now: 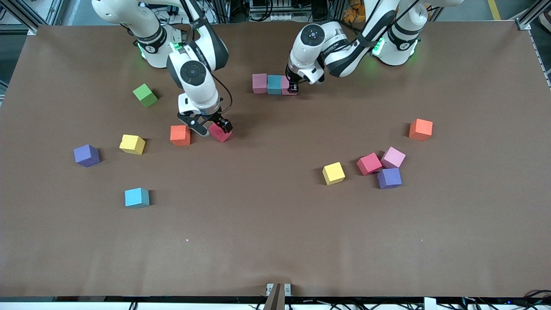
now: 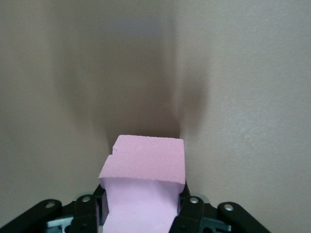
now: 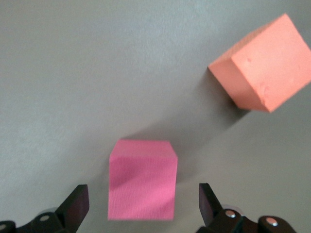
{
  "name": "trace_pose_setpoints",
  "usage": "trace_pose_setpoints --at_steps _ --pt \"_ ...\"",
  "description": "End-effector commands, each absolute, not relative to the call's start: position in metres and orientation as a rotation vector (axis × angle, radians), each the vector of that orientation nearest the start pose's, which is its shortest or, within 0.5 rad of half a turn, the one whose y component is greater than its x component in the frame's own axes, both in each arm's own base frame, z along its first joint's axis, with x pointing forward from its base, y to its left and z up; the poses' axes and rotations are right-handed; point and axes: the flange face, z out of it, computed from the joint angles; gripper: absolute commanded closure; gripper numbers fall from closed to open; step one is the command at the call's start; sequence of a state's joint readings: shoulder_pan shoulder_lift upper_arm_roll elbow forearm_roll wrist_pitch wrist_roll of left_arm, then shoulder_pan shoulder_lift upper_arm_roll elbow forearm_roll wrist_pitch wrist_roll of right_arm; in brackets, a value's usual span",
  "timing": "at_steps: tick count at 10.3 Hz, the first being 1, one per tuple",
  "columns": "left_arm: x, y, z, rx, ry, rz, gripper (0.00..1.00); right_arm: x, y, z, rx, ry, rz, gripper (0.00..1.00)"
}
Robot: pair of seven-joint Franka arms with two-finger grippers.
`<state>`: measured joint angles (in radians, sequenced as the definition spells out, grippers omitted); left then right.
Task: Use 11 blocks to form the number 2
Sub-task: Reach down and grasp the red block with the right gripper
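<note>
The blocks [image 1: 275, 84] meant for the number 2 are mostly scattered over the brown surface [image 1: 275, 241]; only one short row stands, near the robots' bases: a dark pink cube [image 1: 259, 83], a teal cube [image 1: 273, 84] and a light pink cube [image 1: 286, 86], side by side and touching. The left gripper [image 1: 293, 88] is down at that row's end toward the left arm, its fingers [image 2: 192, 211] closed on the light pink cube, as the left wrist view shows.

The right gripper [image 1: 212, 127] is low over a red cube [image 1: 221, 133], its fingers [image 3: 77, 206] spread wide on either side and not touching it. An orange cube [image 1: 180, 135] sits just beside that gripper, close to one finger.

Toward the right arm's end lie a green cube [image 1: 145, 95], a yellow cube [image 1: 132, 144], a purple cube [image 1: 86, 155] and, nearest the front camera, a blue cube [image 1: 137, 197].

Toward the left arm's end, a second orange cube [image 1: 420, 129] sits alone, while a red cube [image 1: 369, 164], a pale pink cube [image 1: 392, 157] and a purple cube [image 1: 389, 178] crowd together, with a yellow cube [image 1: 333, 173] near them.
</note>
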<state>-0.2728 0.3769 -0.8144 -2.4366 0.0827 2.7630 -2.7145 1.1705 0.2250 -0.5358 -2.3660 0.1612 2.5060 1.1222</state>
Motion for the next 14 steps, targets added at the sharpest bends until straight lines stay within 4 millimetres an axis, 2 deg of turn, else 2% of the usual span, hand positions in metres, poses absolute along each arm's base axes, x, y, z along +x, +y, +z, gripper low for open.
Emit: trace_pose_setpoints --at_steps 1,3,4,5,6,9,10,11,12,14 --pt "0.202 -0.453 0.205 2.138 2.266 -0.423 0.68 0.416 0.285 0.222 -3.054 0.958 0.005 0.00" --pt "0.200 -0.454 0.202 2.143 2.268 -0.432 0.61 0.410 0.292 0.210 -3.020 0.959 0.057 0.00" --pt "0.201 -0.456 0.204 2.141 2.264 -0.433 0.39 0.410 0.293 0.207 -3.014 0.945 0.044 0.00" --pt "0.202 -0.457 0.205 2.133 2.267 -0.432 0.00 0.407 0.298 0.201 -3.019 0.930 0.034 0.00" --pt "0.200 -0.458 0.206 2.135 2.262 -0.432 0.00 0.405 0.300 0.196 -3.025 0.920 0.022 0.00" --pt "0.213 -0.457 0.218 2.055 2.299 -0.406 0.00 0.403 0.300 0.188 -3.039 0.914 0.018 0.00" --pt "0.218 -0.462 0.232 2.006 2.300 -0.389 0.00 0.405 0.299 0.188 -3.034 0.918 0.007 0.23" --pt "0.223 -0.464 0.247 1.972 2.291 -0.362 0.00 0.406 0.300 0.190 -3.031 0.913 0.004 0.60" --pt "0.224 -0.467 0.262 1.957 2.260 -0.337 0.00 0.408 0.300 0.192 -3.037 0.877 0.002 0.72" --pt "0.226 -0.475 0.292 1.940 2.194 -0.298 0.00 0.417 0.307 0.202 -3.040 0.792 -0.013 0.73"
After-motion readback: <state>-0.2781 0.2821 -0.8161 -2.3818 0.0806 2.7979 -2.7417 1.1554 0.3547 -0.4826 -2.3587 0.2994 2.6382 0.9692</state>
